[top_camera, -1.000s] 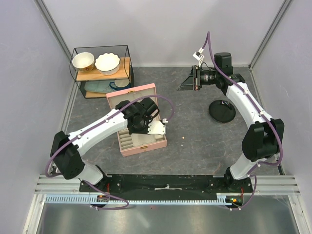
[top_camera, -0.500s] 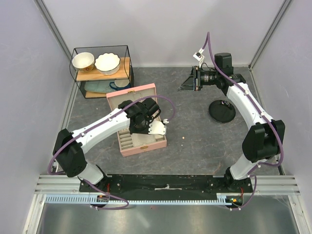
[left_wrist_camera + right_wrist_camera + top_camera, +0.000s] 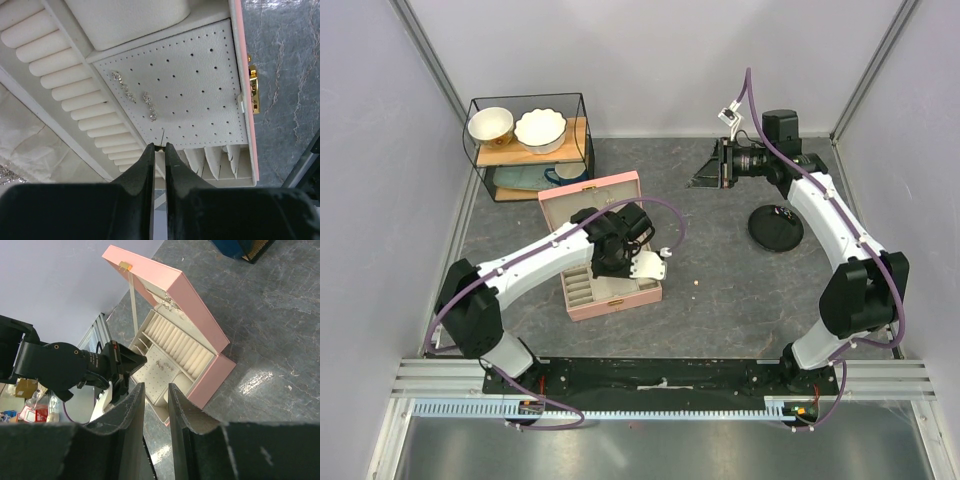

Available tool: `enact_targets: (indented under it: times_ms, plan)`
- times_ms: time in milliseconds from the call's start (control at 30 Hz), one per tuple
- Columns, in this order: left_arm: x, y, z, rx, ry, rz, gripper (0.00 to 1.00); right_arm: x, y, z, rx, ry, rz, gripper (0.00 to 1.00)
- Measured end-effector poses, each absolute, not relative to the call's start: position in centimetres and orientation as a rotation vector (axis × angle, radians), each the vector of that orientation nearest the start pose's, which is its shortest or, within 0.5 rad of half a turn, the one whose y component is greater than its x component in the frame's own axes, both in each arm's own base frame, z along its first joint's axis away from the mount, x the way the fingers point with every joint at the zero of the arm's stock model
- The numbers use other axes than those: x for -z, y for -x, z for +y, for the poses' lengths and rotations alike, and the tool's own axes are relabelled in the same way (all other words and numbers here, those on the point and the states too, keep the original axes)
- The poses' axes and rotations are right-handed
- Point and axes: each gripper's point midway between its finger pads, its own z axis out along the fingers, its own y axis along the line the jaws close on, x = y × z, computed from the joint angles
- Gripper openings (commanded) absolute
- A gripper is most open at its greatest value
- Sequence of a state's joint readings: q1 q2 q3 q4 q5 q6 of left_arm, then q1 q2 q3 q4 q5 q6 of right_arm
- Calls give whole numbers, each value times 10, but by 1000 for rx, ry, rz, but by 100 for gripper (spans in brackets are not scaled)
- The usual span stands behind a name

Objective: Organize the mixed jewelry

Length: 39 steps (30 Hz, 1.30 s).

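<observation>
The left gripper (image 3: 159,147) is pinched almost closed on a thin pin (image 3: 163,136), held upright just off the near edge of the white dotted pad (image 3: 200,85) inside the pink box (image 3: 240,45). Two small sparkling pieces (image 3: 123,86) (image 3: 149,106) lie on that pad to the pin's left, each a short silvery string of stones. The pad is hemmed in by ring rolls (image 3: 55,75) on the left and by the box wall with its gold clasp (image 3: 253,89) on the right; past that wall is bare table (image 3: 285,75). From the right wrist, the right gripper (image 3: 155,386) is raised high with its fingers apart and nothing between them, looking down on the open box. From above, a tiny pale bead (image 3: 694,285) lies alone on the table just right of the box, with wide free floor between it and the black disc (image 3: 776,228); the shelf (image 3: 530,140) crowds the box's far-left corner.
</observation>
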State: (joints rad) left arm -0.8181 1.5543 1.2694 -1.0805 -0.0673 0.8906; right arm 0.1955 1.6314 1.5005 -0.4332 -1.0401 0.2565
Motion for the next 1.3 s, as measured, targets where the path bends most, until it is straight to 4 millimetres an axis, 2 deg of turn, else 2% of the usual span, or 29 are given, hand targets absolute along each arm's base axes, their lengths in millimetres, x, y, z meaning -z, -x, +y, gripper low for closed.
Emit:
enact_targets:
  times_ms: [667, 1033, 1300]
  plan:
    - [-101, -230, -193, 80, 2497, -2148, 2, -290, -354, 229, -1353, 585, 2018, 32]
    - [-102, -235, -197, 91, 2503, -2154, 2, -282, -352, 229, -1361, 576, 2039, 32]
    - [-100, -234, -198, 92, 2502, -2141, 2, -284, -350, 228, -1359, 581, 2033, 32]
